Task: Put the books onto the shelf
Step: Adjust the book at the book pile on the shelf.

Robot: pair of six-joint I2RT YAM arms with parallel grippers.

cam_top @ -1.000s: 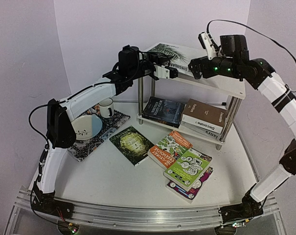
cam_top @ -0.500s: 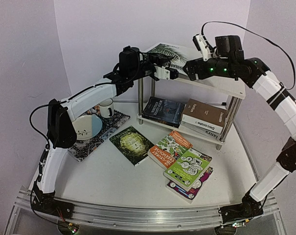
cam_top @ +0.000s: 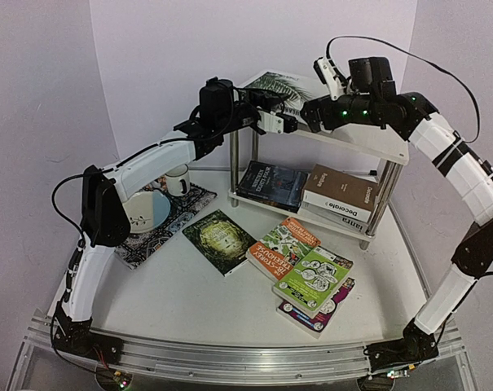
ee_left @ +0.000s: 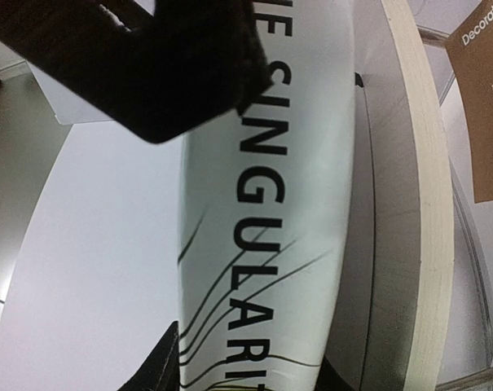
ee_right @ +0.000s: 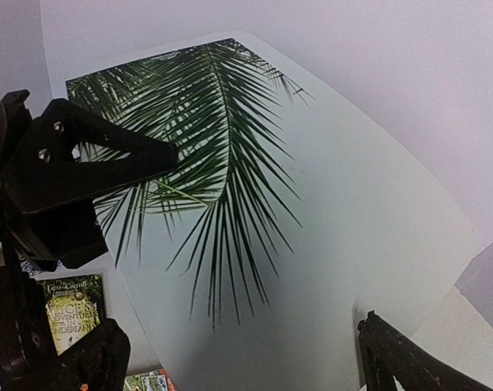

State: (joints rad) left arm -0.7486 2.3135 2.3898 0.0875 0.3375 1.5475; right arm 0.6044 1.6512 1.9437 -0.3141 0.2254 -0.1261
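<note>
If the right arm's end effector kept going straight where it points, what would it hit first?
Probably the big white palm-leaf-cover book lying on top of the white two-tier shelf, directly ahead of the open right end effector, though depth is unclear.

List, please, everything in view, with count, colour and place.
shelf: one, white boards, metal legs, rear of table.
palm-leaf book: one, white, top board.
dark book: one, blue-black, lower tier.
brown book: one, lower tier, atop paler books.
dark green book: one, table centre.
orange book: one, beside it.
lime green book: one, atop magenta book.
placemat: one, dark patterned, view's left side.
mug: one, white, placemat's far end.
plate: one, pale blue, on placemat.
left gripper: one, shut on palm-leaf book's spine.
right gripper: one, black, open, over palm-leaf book.
</note>
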